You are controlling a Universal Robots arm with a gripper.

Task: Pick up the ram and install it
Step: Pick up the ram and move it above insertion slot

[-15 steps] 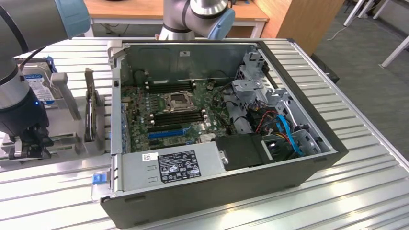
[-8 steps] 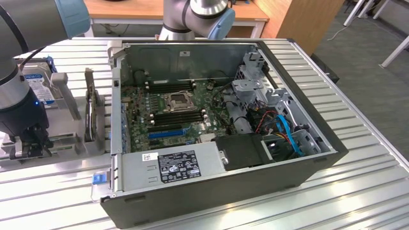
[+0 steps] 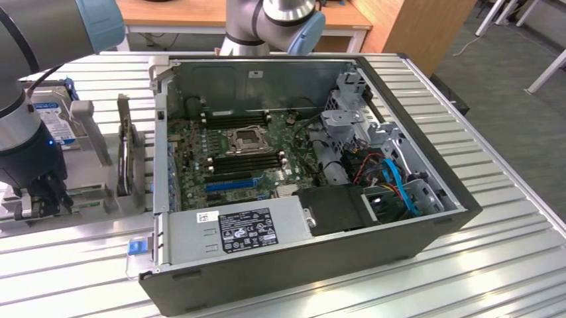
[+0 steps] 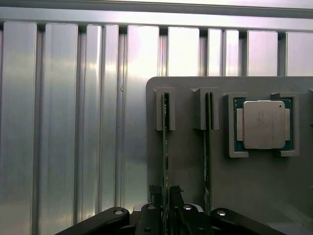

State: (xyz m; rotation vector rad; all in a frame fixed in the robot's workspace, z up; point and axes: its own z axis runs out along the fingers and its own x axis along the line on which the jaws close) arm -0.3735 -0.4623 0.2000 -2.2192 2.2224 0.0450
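the pincer (image 4: 166, 195) is down at the grey holder plate (image 4: 186, 166). its two dark fingers (image 4: 155, 196) are pressed in from either side on the ram (image 4: 166, 132), so it is pinching that stick around its middle. the ram stands on its thin edge in a narrow slot of the plate, and its far end is tucked into a small grey bracket. a second stick (image 4: 208, 137) stands the same way in the next slot just beside it, with nothing touching it. past that, in a square pocket of the same plate, lies the silver processor (image 4: 264, 125) (flat, with a green rim showing around it). the plate rests on the ribbed aluminium surface (image 4: 58, 127).

in the exterior view the pincer (image 3: 42, 199) hangs low over the holder at the exterior view's left, with the arm (image 3: 18, 119) rising above it. a hard drive (image 3: 49, 112) with a blue-white label stands just beside the arm. the open computer case (image 3: 354, 265) sits apart from the holder, toward the exterior view's right, on the same surface. its motherboard (image 3: 190, 152) lies bare, with dark memory slots (image 3: 243, 161) on both sides of the central socket (image 3: 245, 140).
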